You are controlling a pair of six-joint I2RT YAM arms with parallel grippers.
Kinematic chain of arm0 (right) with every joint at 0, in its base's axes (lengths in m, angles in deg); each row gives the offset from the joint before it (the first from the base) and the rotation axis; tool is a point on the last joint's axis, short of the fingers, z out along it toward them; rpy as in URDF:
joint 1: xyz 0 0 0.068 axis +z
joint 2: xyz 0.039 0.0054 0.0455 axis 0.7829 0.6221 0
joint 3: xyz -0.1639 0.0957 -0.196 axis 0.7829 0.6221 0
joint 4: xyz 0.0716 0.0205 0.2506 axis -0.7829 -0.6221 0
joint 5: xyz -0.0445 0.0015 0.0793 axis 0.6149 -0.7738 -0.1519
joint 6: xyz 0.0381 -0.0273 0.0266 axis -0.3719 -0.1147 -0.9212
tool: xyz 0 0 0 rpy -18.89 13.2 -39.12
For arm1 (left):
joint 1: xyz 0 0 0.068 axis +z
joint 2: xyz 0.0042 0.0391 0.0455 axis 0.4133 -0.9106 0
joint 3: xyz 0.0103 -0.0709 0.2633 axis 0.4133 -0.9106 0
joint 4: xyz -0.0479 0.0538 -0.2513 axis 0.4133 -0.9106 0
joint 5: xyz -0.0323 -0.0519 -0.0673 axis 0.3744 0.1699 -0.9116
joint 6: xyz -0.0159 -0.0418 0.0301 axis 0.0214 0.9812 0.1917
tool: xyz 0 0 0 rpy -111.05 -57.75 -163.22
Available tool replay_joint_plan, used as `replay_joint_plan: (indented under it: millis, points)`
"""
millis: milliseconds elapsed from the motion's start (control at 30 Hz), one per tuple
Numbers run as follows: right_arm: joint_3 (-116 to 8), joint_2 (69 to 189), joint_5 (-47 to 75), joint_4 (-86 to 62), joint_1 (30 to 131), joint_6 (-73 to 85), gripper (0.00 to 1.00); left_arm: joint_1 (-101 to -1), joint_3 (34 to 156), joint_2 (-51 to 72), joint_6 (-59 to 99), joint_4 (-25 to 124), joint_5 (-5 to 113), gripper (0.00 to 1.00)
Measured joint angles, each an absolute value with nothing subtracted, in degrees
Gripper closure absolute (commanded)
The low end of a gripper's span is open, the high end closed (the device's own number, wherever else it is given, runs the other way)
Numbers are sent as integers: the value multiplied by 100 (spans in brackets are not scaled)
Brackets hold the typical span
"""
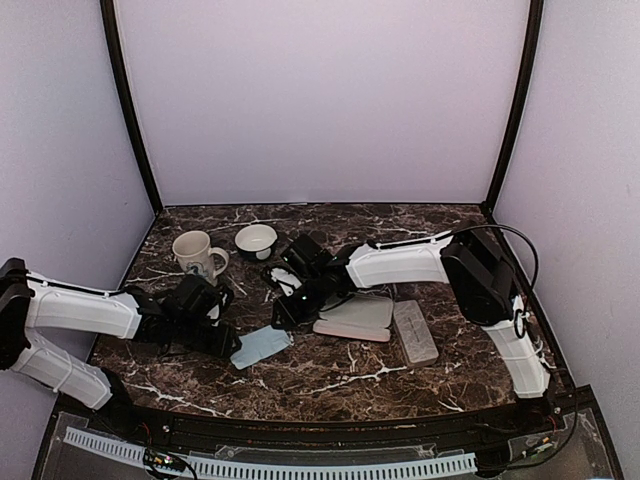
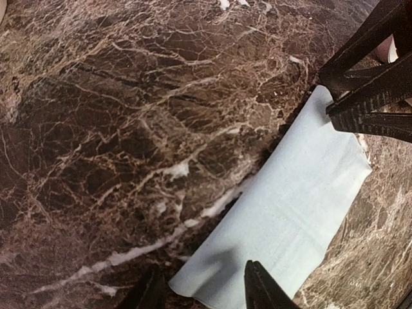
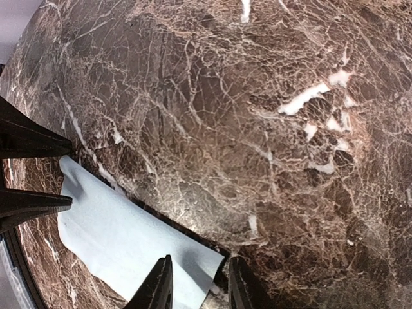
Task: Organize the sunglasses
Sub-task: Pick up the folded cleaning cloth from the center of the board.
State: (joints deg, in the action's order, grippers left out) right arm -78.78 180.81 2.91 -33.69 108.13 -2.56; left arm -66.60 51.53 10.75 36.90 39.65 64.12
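A light-blue cloth (image 1: 262, 347) lies on the marble between my two grippers. My left gripper (image 2: 206, 290) is open, and its fingers straddle the near corner of the cloth (image 2: 296, 206). My right gripper (image 3: 199, 286) is also open, with the opposite corner of the cloth (image 3: 122, 238) between its fingers. In the top view the left gripper (image 1: 235, 343) is at the cloth's left end and the right gripper (image 1: 283, 318) at its upper right end. I cannot make out the sunglasses in any view.
An open pink case (image 1: 355, 318) lies just right of the right gripper, with a grey case (image 1: 415, 331) beside it. A cream mug (image 1: 198, 252) and a small white bowl (image 1: 256, 240) stand behind the cloth.
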Motion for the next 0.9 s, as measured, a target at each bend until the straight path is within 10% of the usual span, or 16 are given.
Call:
replay_joint_plan:
  millis: [900]
  points:
    - [-7911,18138,214,-3338,10786,-298,87,-6641,5151,954,3636,4126,6329,78]
